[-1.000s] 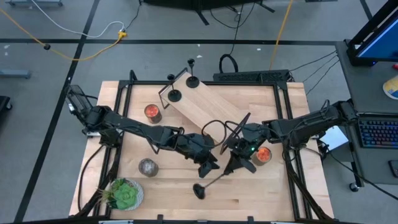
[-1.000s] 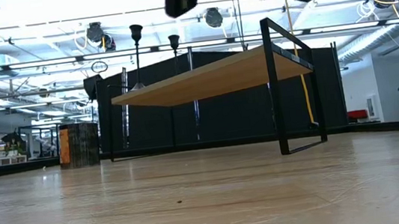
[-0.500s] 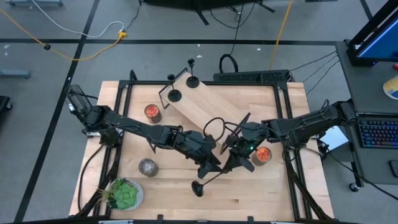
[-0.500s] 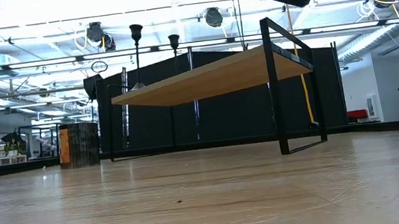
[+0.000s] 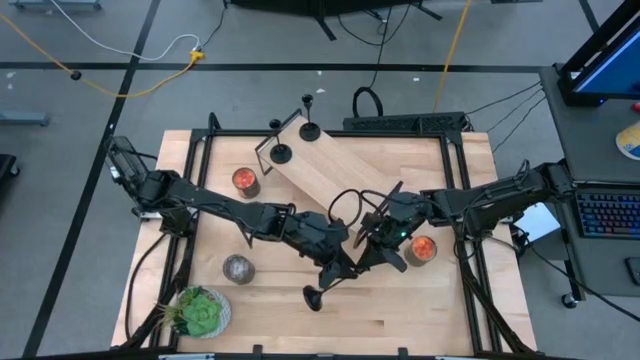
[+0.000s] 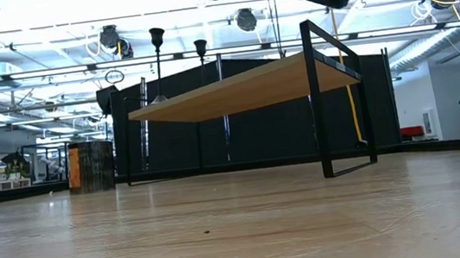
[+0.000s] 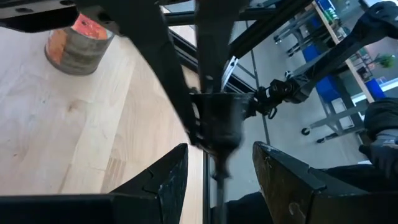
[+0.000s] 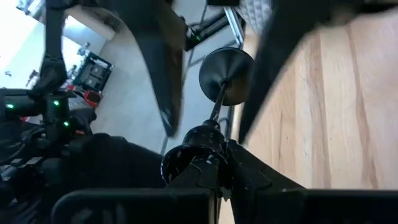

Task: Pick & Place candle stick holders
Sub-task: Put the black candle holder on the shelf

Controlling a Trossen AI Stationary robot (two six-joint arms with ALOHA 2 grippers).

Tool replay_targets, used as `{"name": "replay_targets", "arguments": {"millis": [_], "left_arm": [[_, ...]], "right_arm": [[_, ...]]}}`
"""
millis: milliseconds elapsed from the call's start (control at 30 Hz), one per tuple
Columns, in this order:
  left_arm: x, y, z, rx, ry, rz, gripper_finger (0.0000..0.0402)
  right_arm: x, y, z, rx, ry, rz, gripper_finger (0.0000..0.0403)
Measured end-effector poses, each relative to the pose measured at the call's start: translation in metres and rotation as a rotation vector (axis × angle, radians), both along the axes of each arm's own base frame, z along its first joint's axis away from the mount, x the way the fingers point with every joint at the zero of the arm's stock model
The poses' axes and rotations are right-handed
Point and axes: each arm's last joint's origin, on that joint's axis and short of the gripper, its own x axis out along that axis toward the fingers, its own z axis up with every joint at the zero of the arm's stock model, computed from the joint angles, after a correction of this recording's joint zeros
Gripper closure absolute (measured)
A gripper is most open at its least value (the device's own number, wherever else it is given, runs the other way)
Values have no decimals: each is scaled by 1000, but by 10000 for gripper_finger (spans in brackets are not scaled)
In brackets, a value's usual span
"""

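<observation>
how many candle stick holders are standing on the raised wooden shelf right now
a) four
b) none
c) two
c) Two candle stick holders stand at the far end of the raised wooden shelf; a third is off it, between the grippers.

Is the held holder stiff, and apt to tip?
The holder juts straight from the right gripper, so probably stiff and light. Its long thin stem over a small round base suggests it tips easily when nudged.

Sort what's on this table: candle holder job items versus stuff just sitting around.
Job:
- held candle stick holder, in shut right gripper, open left gripper beside its stem
- two candle stick holders on raised wooden shelf

Lying about:
- leafy plant
- three small jars
</observation>
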Motion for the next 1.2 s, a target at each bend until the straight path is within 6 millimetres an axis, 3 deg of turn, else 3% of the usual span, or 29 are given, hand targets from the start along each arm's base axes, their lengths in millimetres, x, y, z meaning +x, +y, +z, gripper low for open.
{"name": "replay_targets", "arguments": {"millis": [467,567,767,1200], "left_arm": [[0,2,0,3,0,12,221],[1,4,0,6,1,20,256],[1,4,-2,36,-4,-3,374],[1,4,-1,7,-6,7,373]], "right_arm": [[2,-7,2,6,-16,-30,398],[2,-7,2,5,-17,-31,398],[3,-8,3,4,-30,-35,398],[4,-10,5,-3,-63,-33,385]]}}
